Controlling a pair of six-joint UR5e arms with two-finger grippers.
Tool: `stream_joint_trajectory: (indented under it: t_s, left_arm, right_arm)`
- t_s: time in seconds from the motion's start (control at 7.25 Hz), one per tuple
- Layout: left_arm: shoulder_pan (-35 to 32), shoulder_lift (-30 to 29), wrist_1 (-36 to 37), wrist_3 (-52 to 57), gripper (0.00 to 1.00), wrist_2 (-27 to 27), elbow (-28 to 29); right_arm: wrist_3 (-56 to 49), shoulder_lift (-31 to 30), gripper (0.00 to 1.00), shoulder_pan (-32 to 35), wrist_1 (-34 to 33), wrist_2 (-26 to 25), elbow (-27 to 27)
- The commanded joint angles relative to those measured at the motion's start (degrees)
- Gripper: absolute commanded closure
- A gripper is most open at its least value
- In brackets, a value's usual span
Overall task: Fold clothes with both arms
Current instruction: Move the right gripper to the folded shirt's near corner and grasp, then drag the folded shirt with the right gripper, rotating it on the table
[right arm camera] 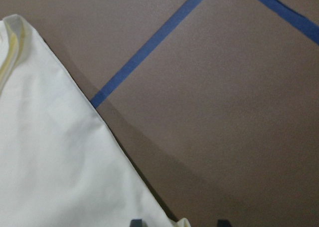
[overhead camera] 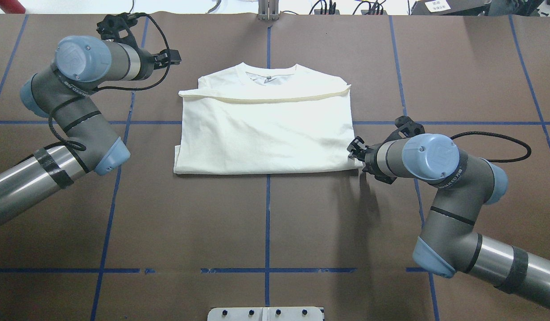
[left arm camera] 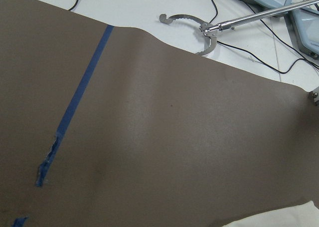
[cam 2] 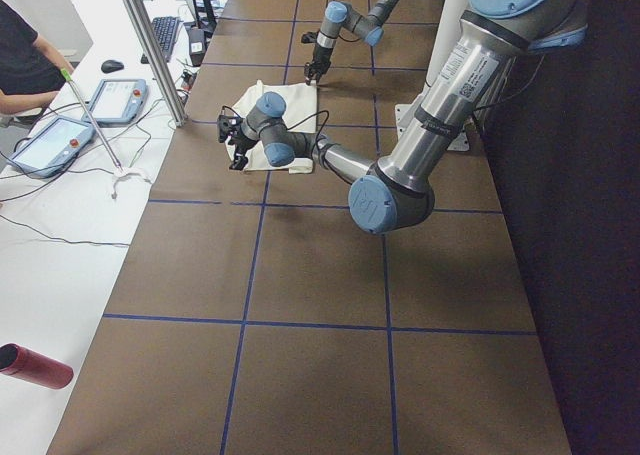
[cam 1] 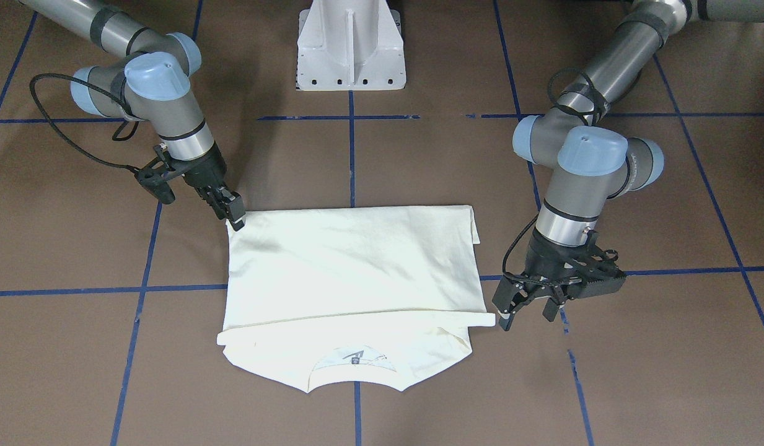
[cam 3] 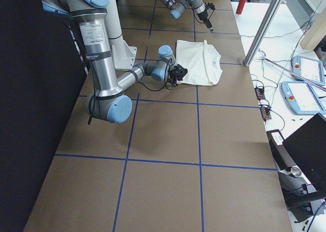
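The cream-white shirt (cam 1: 351, 266) lies folded flat on the brown table, its ribbed collar (overhead camera: 269, 73) on the side away from the robot. My right gripper (cam 1: 236, 217) is down at the shirt's near right corner (overhead camera: 353, 162). In the right wrist view its two fingertips (right arm camera: 135, 222) stand apart with the cloth's corner (right arm camera: 182, 222) between them, so it is open. My left gripper (cam 1: 525, 316) hovers open just off the far left corner, beside the end of the folded edge (cam 1: 490, 319), with nothing in it. The left wrist view shows only a sliver of shirt (left arm camera: 284, 218).
The white pedestal (cam 1: 351, 56) stands at the robot's side of the table. Blue tape lines (overhead camera: 267, 223) cross the brown surface. Past the far edge lie a metal grabber tool (left arm camera: 199, 30), two tablets (cam 2: 60, 140), a metal post (cam 2: 150, 45) and a person's arm (cam 2: 20, 75).
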Motion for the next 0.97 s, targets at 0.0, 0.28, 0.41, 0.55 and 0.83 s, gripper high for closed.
stream_joint_trajectory:
  t_s: [0.0,0.28,0.41,0.55,0.83]
  left_arm:
    - [0.00,0.00,0.01,0.00,0.00,0.00,-0.04]
    - [0.00,-0.09,0.01,0.00,0.00,-0.09,-0.13]
    - [0.09,-0.09,-0.07,-0.17,0.00,-0.35,-0.83]
    - [0.52,0.87,-0.08,-0.09,0.00,-1.05,-4.57]
    - [4.63,7.87,0.27,-6.27,0.00,-5.44,-19.28]
  right_arm:
    - [2.48,0.16,1.00,-0.89,0.08,-0.04,0.24]
    - [2.49,-0.10,1.00,-1.07,0.17,0.14,1.63]
    - [2.92,-2.54,1.00,-2.99,0.09,0.23,6.17]
    - [5.88,-7.52,1.00,-6.05,-0.18,0.32,14.05]
    - [10.21,-17.02,1.00,-15.09,-0.27,2.14,27.16]
